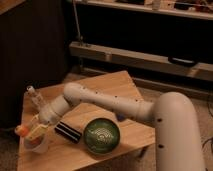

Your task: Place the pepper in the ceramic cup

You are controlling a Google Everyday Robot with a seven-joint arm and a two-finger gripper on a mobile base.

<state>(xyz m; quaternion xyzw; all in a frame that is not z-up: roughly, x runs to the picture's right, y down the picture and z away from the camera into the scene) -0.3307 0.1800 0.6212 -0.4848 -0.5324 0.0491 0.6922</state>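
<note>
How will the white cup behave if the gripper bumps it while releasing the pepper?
The ceramic cup looks small and light, near the table edge, so it may slide or tip. The gripper is releasing the pepper just above its rim; descend gently.
</note>
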